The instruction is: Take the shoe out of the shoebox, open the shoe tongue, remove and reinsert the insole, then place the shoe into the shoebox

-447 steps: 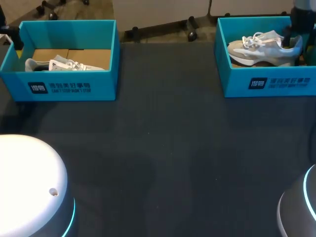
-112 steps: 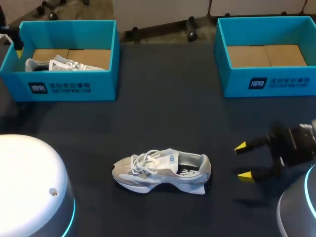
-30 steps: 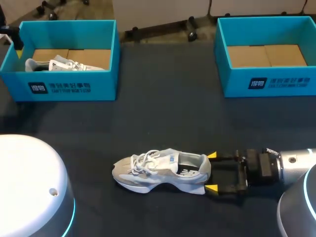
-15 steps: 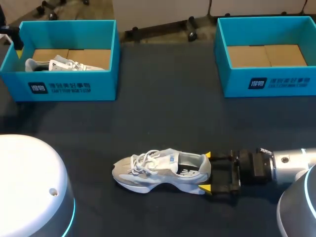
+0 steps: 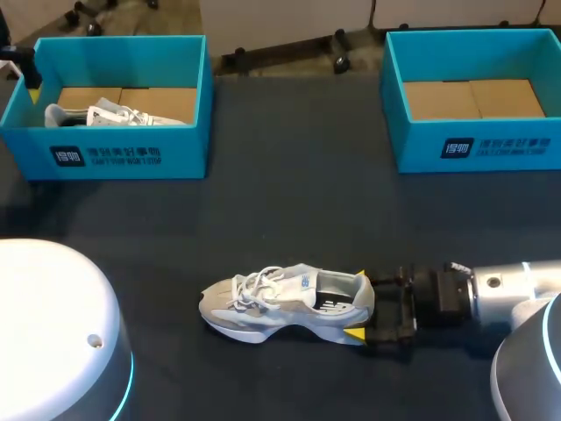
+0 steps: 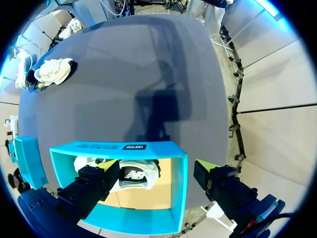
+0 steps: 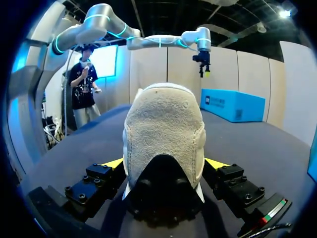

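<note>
Well inside the table's (image 5: pixel 298 202) edges, the shoe's (image 5: pixel 280 307) heel sits between right fingers (image 5: pixel 355 334).

You're in a robotics lab, at a test bench set up for handling trials. The surface (image 5: pixel 298 219) is one wide, plain dark sheet. Your two arms are industrial machines. The left arm (image 7: pixel 158 40) is white and silver with glowing cyan rings at its joints, and the right arm (image 5: pixel 508 289) has the same finish. The props are laid out like an exercise. Two matching teal boxes, the left shoebox (image 5: pixel 123 156) and the right shoebox (image 5: pixel 478 149), stand well apart along the far edge. One pale shoe (image 5: pixel 280 303) lies on the surface, and a second shoe (image 5: pixel 114 114) sits in the left shoebox.
</note>
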`<state>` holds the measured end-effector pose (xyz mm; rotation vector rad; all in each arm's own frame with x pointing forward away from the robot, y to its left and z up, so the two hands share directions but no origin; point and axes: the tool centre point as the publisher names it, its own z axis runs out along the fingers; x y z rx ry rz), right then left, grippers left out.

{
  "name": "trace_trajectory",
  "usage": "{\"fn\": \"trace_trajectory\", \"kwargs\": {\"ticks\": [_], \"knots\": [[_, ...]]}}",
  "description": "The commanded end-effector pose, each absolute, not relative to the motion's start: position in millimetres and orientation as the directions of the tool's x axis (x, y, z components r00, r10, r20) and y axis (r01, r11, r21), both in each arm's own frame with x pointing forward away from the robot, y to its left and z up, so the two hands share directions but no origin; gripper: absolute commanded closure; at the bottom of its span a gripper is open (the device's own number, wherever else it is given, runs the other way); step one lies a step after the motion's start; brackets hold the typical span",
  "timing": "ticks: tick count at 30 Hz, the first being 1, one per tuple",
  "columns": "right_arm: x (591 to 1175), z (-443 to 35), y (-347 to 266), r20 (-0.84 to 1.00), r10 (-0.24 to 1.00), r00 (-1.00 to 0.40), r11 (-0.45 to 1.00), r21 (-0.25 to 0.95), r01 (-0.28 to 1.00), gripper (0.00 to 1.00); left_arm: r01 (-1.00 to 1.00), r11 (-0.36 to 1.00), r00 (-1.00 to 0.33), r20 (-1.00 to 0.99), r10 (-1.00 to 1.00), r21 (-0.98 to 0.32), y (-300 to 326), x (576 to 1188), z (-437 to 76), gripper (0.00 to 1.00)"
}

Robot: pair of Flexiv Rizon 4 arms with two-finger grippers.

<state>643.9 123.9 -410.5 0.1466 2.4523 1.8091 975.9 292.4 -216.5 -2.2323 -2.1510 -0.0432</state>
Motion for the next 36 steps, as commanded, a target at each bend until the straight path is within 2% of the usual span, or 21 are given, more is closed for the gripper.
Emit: {"fn": "trace_trajectory", "kwargs": {"ticks": [1, 20, 21, 22, 23, 24, 36], "knots": [[644, -413, 130, -0.013, 0.131, -0.991, 0.295, 0.955, 0.026, 0.0, 0.999, -0.038, 0.038, 0.05, 0.998, -0.01, 293, 976, -216, 0.0], [647, -415, 140, -0.007, 0.121, -0.993, 0.31, 0.95, 0.031, 0.0, 0.999, -0.038, 0.038, 0.05, 0.998, -0.01, 293, 976, -216, 0.0], [647, -415, 140, -0.006, 0.121, -0.993, 0.309, 0.95, 0.032, 0.16, 0.999, -0.038, 0.038, 0.05, 0.998, -0.01, 293, 976, -216, 0.0], [647, -416, 140, -0.006, 0.122, -0.993, 0.309, 0.95, 0.032, 0.46, 0.999, -0.038, 0.038, 0.05, 0.998, -0.01, 293, 976, -216, 0.0], [646, -416, 140, -0.006, 0.122, -0.993, 0.307, 0.951, 0.032, 0.66, 0.999, -0.038, 0.038, 0.05, 0.998, -0.01, 293, 976, -216, 0.0], [646, -416, 140, -0.006, 0.121, -0.993, 0.307, 0.951, 0.032, 1.0, 0.999, -0.038, 0.038, 0.05, 0.998, -0.01, 293, 976, -216, 0.0], [644, -411, 143, -0.003, 0.091, -0.996, 0.3, 0.954, 0.025, 1.0, 0.999, -0.038, 0.038, 0.05, 0.998, -0.01, 293, 976, -216, 0.0]]}}
